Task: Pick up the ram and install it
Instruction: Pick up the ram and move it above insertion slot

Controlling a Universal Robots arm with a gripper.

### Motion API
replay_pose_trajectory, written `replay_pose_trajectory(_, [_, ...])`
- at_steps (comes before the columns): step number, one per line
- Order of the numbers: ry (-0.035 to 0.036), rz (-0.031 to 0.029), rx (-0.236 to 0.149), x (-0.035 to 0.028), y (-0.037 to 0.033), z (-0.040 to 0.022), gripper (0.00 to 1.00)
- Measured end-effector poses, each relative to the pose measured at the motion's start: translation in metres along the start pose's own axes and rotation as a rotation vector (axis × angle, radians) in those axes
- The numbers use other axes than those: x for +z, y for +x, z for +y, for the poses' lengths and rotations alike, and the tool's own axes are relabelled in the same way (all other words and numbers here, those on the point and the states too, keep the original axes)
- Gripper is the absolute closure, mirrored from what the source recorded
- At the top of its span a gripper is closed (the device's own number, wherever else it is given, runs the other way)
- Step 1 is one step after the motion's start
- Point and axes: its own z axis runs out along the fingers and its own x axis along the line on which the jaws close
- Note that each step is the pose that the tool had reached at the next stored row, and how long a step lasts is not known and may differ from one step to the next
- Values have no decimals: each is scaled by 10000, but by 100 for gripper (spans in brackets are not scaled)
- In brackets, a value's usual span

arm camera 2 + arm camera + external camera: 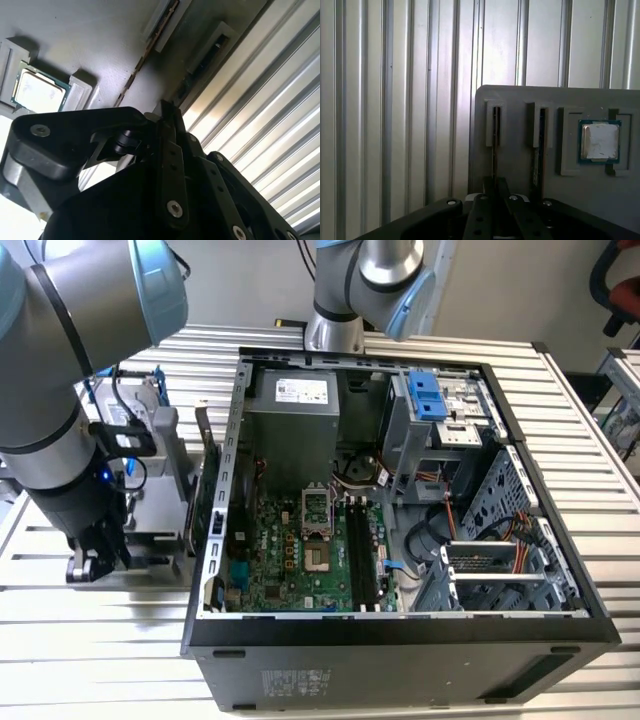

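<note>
Ram (495, 131), a long thin dark-green circuit-board stick: seated edge-on in a narrow slot of the flat grey plastic tray (520, 102). Seen in the second wrist view as a thin brownish edge (150, 47) running across the same tray (100, 40).

Black metal gripper (495, 187): positioned directly over the ram's edge, in line w/ the slot; same alignment in the second wrist view (167, 112). Claw state: closed or closing; cannot tell whether contact w/ the stick is made.

Neighbouring slot: holds a second dark stick (538, 142), parallel to the ram. Next recess along: square silver-topped CPU w/ green border (600, 141), lying flat.

Ext. view: gripper (95, 562) low at the tray (165, 490), which rests on the ribbed silver metal table (300, 680) just beside the open black computer case (400, 640), on the exterior view's left. Inside the case: green motherboard (300, 560) w/ long black memory slots (362, 550)
</note>
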Motion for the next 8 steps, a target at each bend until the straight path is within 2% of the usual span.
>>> replay_pose_trajectory(8, [0,0,-1,-148,-5,2,100])
